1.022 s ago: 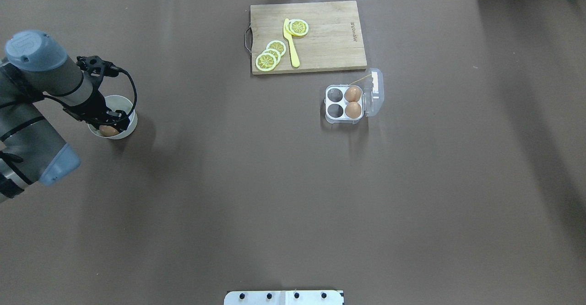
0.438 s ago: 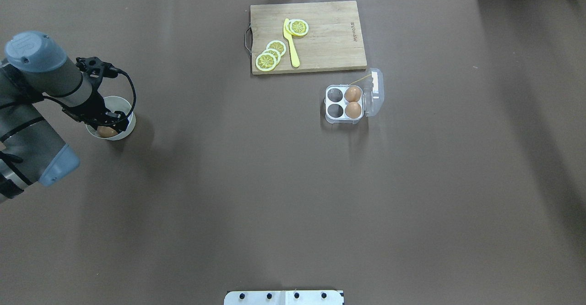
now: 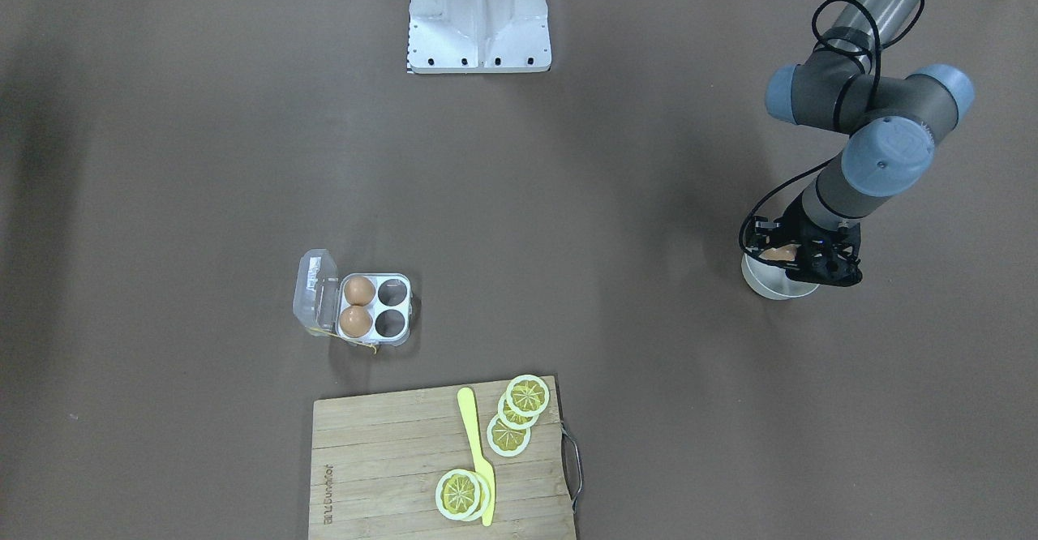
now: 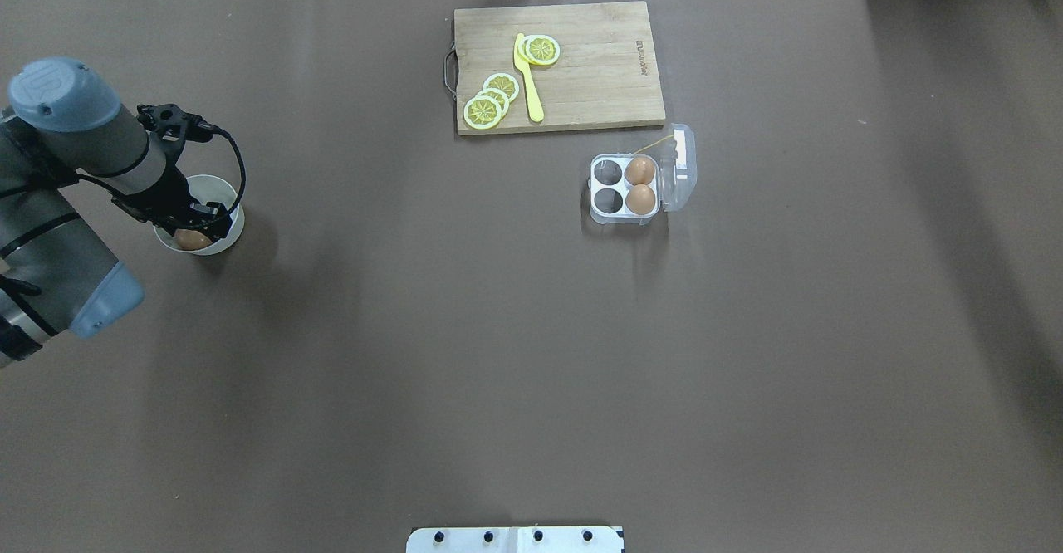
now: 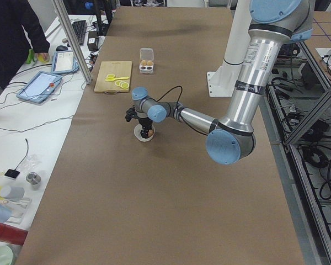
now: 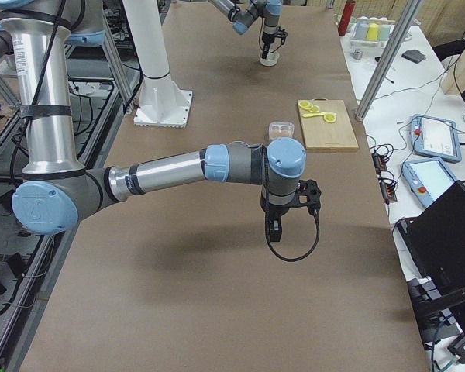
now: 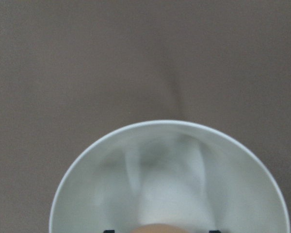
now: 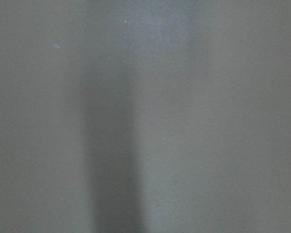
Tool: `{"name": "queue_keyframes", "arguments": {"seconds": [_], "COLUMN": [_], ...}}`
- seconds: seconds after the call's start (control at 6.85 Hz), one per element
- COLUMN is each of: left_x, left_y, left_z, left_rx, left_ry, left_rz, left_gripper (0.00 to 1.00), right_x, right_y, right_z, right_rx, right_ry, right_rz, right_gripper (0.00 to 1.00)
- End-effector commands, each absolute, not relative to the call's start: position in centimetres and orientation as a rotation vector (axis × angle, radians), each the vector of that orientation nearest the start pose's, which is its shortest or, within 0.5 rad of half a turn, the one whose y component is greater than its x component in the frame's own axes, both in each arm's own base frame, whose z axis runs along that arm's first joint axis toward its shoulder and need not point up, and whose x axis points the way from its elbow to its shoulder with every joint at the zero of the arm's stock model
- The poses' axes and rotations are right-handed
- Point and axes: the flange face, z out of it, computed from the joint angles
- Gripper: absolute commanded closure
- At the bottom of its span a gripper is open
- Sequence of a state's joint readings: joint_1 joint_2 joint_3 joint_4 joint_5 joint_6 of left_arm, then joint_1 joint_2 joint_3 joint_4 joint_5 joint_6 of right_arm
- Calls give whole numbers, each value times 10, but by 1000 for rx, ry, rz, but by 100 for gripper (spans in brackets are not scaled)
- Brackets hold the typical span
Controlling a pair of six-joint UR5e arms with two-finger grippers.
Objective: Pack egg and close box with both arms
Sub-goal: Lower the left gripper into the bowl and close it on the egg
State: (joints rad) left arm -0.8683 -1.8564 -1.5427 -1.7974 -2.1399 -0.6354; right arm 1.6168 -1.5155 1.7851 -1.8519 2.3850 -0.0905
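Left fingers point(image 7: 108, 231): 2 black tips stand apart at the bottom edge of the wrist view, with the top of the egg point(image 4: 193, 240) between them. I cannot tell whether they press on it.
Egg: brown, lying inside the white bowl point(image 4: 235, 219) directly under the left fingers, well apart from the box point(image 4: 595, 183).
Bowl: round and upright on the counter point(image 4: 498, 329), near its left end.
Left arm point(image 4: 50, 204): bends down over the bowl, a black cable looping beside its wrist.
Right fingers point(image 6: 272, 230): point down over bare counter. I cannot tell whether they are apart or together.
Right arm point(image 6: 170, 169): stretches out high above the counter.
Box: its clear lid point(image 4: 681, 167) stands open. 2 more brown eggs point(image 4: 639, 170) point(image 4: 640, 199) sit in the 2 cells next to the lid.
Cutting board point(image 4: 598, 80): wooden, just beyond the box, carrying lemon slices point(image 4: 482, 111) and a yellow knife point(image 4: 531, 92).
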Motion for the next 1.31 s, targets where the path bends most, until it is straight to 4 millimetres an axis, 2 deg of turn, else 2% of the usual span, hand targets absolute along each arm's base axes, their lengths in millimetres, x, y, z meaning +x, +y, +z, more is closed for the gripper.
{"name": "queue_keyframes", "arguments": {"seconds": [0.0,0.44,0.58,0.73,1.02,1.17], "left_x": [344,345,339,332,299,284], "left_y": [-529,-532,-533,-533,-543,-554], "left_z": [496,488,480,467,442,422], "left_rx": [26,29,21,17,40,68], "left_ry": [732,741,738,734,744,785], "left_rz": [202,205,196,185,139,125], "left_gripper": [46,49,49,51,52,52], "right_x": [84,84,84,84,80,79], "right_y": [-497,-497,-497,-497,-497,-498], "right_z": [550,549,549,549,550,550], "right_rx": [48,50,49,49,44,44], "right_ry": [-813,-812,-812,-812,-810,-812], "right_rz": [-37,-40,-38,-38,-45,-46], "right_gripper": [0,0,0,0,0,0]}}
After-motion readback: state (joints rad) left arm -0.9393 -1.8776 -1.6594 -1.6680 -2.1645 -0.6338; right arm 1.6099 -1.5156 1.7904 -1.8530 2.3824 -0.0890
